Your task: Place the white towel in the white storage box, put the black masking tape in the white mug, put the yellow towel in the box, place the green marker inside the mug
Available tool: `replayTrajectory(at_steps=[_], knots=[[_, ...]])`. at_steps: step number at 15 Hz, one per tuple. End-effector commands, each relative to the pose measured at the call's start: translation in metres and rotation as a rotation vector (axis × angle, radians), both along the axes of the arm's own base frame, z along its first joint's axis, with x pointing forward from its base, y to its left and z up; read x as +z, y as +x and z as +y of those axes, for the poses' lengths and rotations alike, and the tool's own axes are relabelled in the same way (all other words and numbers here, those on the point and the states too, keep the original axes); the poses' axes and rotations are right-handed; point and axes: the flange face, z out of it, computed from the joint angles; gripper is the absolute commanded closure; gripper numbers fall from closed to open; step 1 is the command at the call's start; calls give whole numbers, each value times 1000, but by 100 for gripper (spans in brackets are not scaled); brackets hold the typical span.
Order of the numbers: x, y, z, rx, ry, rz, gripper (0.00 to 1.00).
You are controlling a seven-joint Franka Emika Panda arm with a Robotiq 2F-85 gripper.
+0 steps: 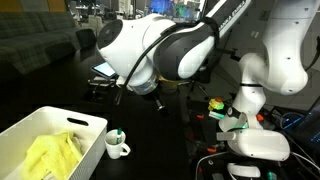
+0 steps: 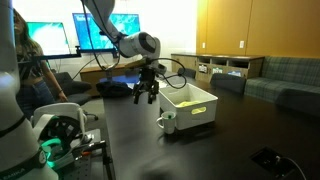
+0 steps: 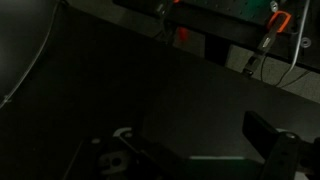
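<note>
My pincer (image 2: 146, 97) hangs over the dark table (image 2: 215, 150) with its jaws spread wide and nothing held between them. The wrist view shows dark tabletop beneath it. Off to the pincer's side and lower down sits the white storage box (image 2: 195, 112), near but clear of the fingers. The yellow towel (image 1: 55, 155) lies bunched inside that box. The white mug (image 2: 167, 122) stands upright just beside a corner of the box, also below the pincer and apart from it. The green marker (image 1: 114, 134) pokes up out of the mug. I cannot make out the white towel from here.
</note>
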Motion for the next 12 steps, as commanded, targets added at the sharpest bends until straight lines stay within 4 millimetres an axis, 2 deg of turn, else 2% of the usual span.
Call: replayTrajectory(at_steps=[1,7,8,10,12], knots=[[20,-60,-22,-118,69,-86,0],[23,-137,-54,-224,120,-279,0],[18,-105,-41,-190,99,-186,0],[17,-127,-50,-203,102,-228,0],[20,-135,-54,-207,104,-247,0]])
